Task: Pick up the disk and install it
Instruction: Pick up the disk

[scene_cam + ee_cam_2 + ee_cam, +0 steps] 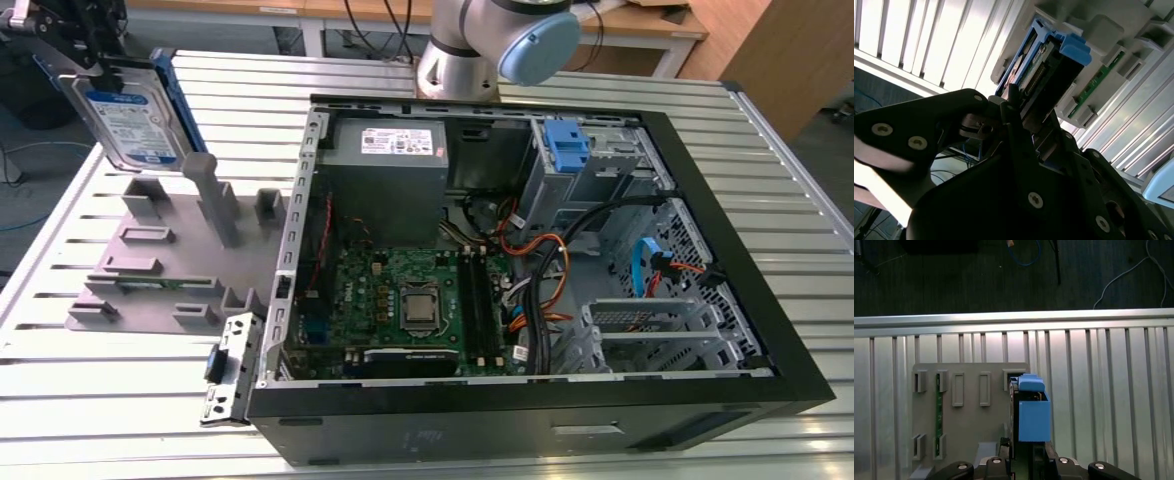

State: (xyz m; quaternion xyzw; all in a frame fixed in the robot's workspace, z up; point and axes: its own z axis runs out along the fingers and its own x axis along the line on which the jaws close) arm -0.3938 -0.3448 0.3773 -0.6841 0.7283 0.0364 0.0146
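Claw (88,52): clamped on the upper end of the disk (130,118); disk hangs upright
Risk: narrow grip may slip; lower edge could catch the grey post (218,205) nearby

A slatted table (107,400) bears a grey rack (160,270) and computer case (467,420).

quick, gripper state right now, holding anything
gripper: shut on the disk, a flat rectangular silver hard drive with blue plastic side rails, held above the grey plastic fixture block.
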